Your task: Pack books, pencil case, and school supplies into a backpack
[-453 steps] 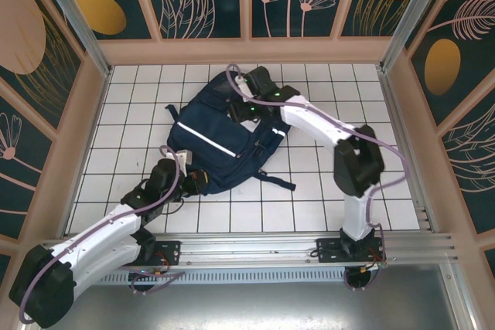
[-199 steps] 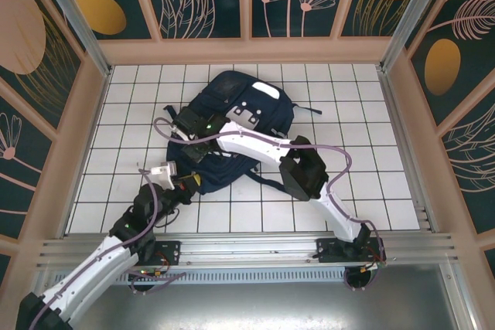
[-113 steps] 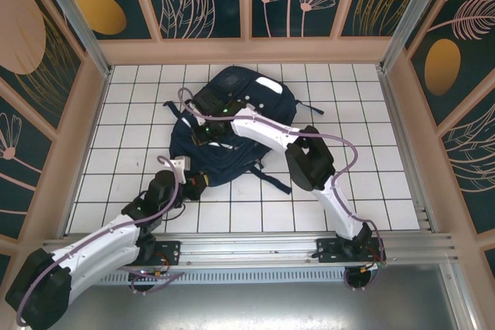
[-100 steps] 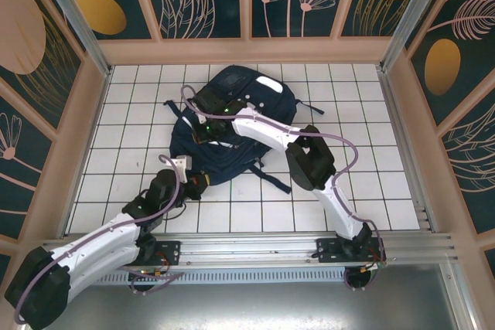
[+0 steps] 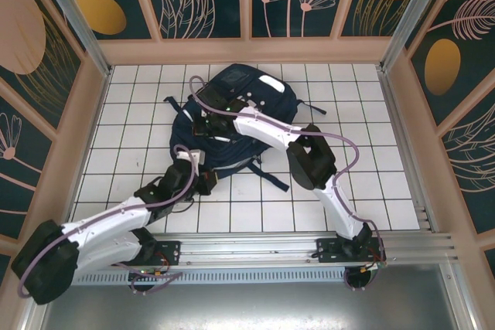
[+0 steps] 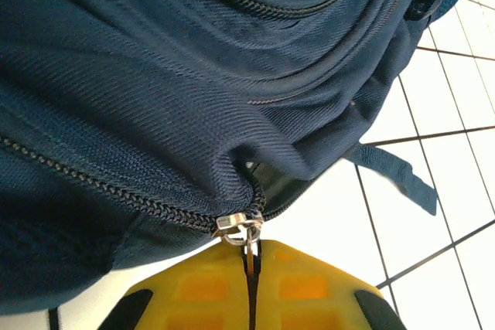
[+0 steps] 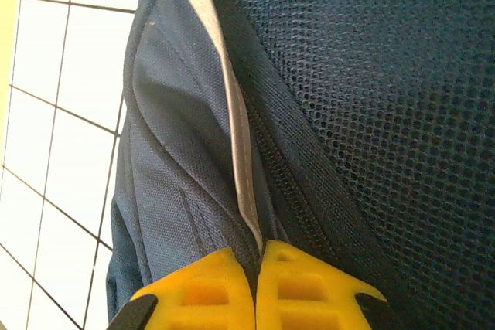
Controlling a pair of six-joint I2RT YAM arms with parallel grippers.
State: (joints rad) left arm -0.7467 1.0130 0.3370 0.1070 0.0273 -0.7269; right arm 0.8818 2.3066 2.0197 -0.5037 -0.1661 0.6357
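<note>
The navy backpack [image 5: 236, 94] lies on the white tiled floor, back centre. At its near lower edge my left gripper [image 5: 206, 182] is shut on the metal zipper pull [image 6: 249, 239], with the slider [image 6: 234, 223] just beyond the yellow fingertips [image 6: 305, 284]. My right gripper [image 5: 201, 126] lies over the bag's left side. It is shut on a fold of backpack fabric beside the pale reflective stripe [image 7: 236, 141] and a zipper line, with mesh [image 7: 387, 75] to the right. The books, pencil case and school supplies are hidden.
A loose dark strap [image 5: 272, 178] trails from the bag toward the right arm's elbow [image 5: 311, 161]. Wooden walls [image 5: 73, 133] close in the tiled floor [image 5: 363, 137] on three sides. A metal rail [image 5: 255, 249] runs along the near edge.
The right arm moved from the bag's upper middle to its left side. The backpack has shifted farther back. My left gripper has moved right along the bag's near edge.
</note>
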